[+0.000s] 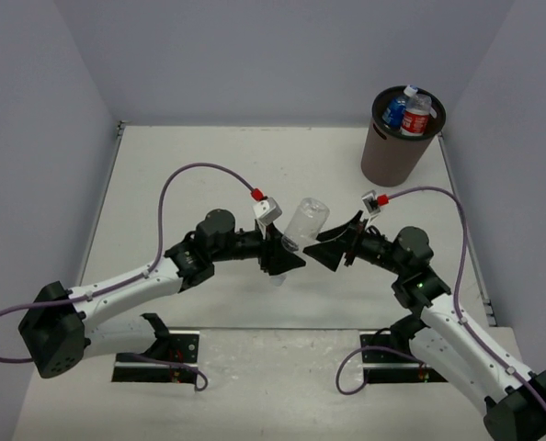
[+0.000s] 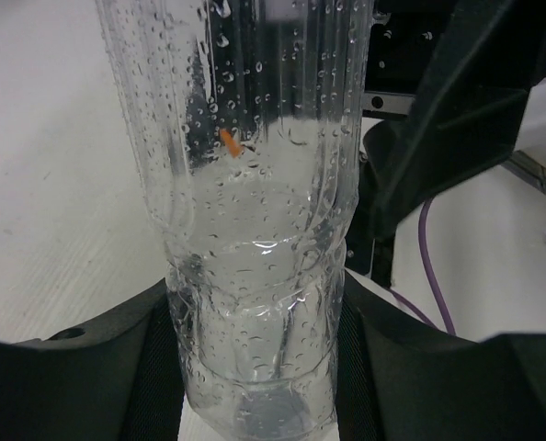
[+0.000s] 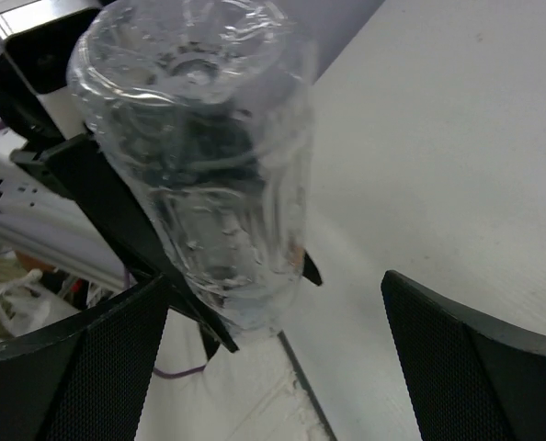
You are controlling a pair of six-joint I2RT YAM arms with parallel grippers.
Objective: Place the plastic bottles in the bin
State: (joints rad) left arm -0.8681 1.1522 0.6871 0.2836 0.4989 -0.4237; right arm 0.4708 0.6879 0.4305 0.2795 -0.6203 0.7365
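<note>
at the near edge of the white table [image 1: 163,175] the two arms reached inward and met about mid-table. the left gripper [image 1: 282,255] was clamped on a plain clear plastic bottle [image 1: 305,222], its jaws pinched around the body near one end, so the rest of the bottle stuck up and leaned to the right, off the table. in the left wrist view the bottle's wall was beaded with droplets and sat snug between the two black fingers [image 2: 89,386]. just beside it the right gripper [image 1: 333,250] stood at full spread and held nothing. in its own wrist view the bottle hung beyond the spread fingers [image 3: 71,367], touching neither.

farther back, in the far right corner, stood the dark-brown round tapered plastic bin [image 1: 388,161], well apart from both grippers. a clear blue-label bottle [image 1: 394,110] and a clear red-label bottle [image 1: 416,118] lay in it, their tops showing at the rim.

so at least two bottles were done, and the clear one was in hand, seemingly set for a hand-over to the right arm, which sat nearer the bin. no other bottle showed on the table. the rest may have lain deeper in the bin, but the view did not reach its bottom.
</note>
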